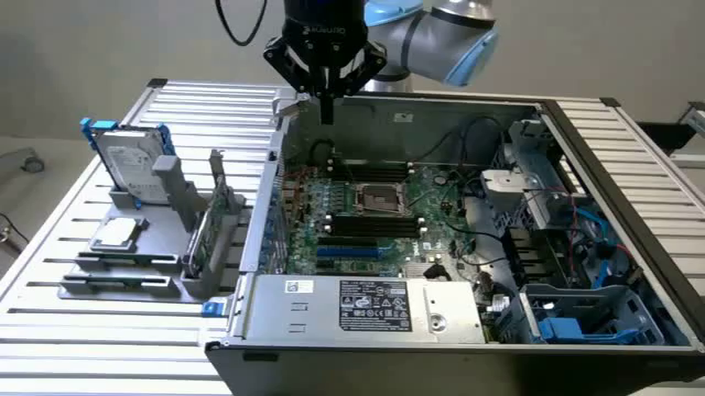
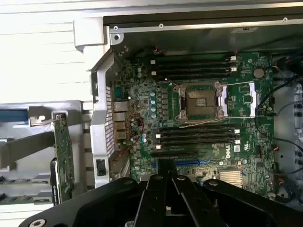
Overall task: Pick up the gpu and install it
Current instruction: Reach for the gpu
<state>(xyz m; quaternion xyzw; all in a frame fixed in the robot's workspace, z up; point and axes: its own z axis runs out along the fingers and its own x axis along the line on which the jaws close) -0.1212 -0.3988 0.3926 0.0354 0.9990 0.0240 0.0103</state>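
Slatted metal table (image 1: 66,330) is carrying an open PC case (image 1: 617,165), lying on its side w/ the interior facing up. The case's near corner on the exterior view's right is getting cut off by the frame edge. Robot arm (image 1: 441,29) is reaching in from above, its upper part cropped. Inside the case, a green mobo (image 1: 352,239) is sitting flat, w/ a PSU (image 1: 364,307) along the near wall and blue cables (image 1: 600,239) and a blue drive tray (image 1: 562,328) toward the exterior view's right. Gray holder (image 1: 121,276) is sitting on the table just beside the case, on the exterior view's left. It is keeping an HDD in a blue frame (image 1: 127,169) upright and the gpu (image 1: 215,223) on edge in the slot nearest the case. The gpu's lower edge is sinking into the slot, and only its green side is showing. Gripper (image 1: 326,111) is hanging over the mobo, well apart from the gpu, fingers clenched together on nothing. CPU chip (image 1: 118,233) is lying flat on the holder. CPU socket (image 1: 382,198) is sitting mid-mobo between RAM slots. In the wrist view the gripper (image 2: 165,165) is covering the mobo's lower slots, and the gpu (image 2: 63,151) is showing edge-on.
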